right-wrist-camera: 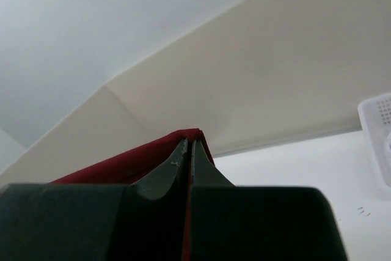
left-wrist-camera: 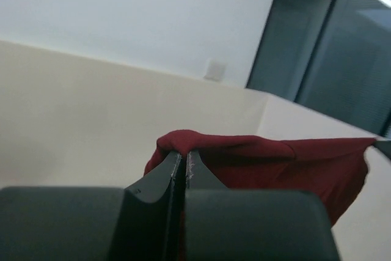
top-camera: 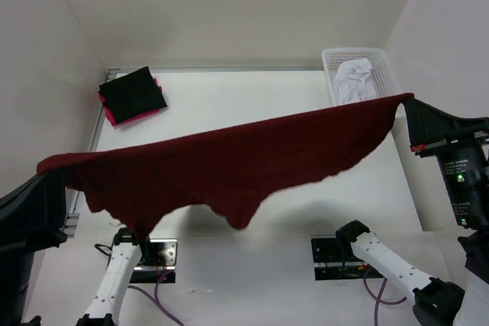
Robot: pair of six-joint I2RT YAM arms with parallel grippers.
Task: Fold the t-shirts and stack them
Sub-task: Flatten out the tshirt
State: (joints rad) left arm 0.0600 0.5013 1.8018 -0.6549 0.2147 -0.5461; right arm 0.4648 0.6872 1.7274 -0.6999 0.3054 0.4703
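The maroon t-shirt (top-camera: 229, 162) hangs in the air over the table (top-camera: 229, 104), stretched like a washing line between the two arms. The left gripper (top-camera: 55, 173) is clamped tight on one end at about 8 o'clock. The right gripper (top-camera: 406, 101) is pinched just as tight on the other end at about 2 o'clock. Both wrist views agree: the jaws meet with only a fold of red cloth between them.

So the shirt's long axis runs on a slant from 8 to 2 o'clock, with the right end farther back than the left. From each gripper the cloth falls inward and downward, sagging to a loose point toward 6 o'clock. Neither arm is nearer, since each holds an end. I'd say the coming lay-down depends on squaring that slanted line to the table.

A black t-shirt (top-camera: 131, 93) sits folded on a pink t-shirt (top-camera: 112, 117) at 10 o'clock, well apart from the hanging cloth. A basket (top-camera: 386, 66) holding a white cloth (top-camera: 353, 80) stands at 1 o'clock, just behind the right end.

I cannot tell which parts of the shirt are gripped, and neither collar nor sleeves can be made out. The cloth hides the middle of the table, and the left gripper is partly cut off by the edge of the top view.
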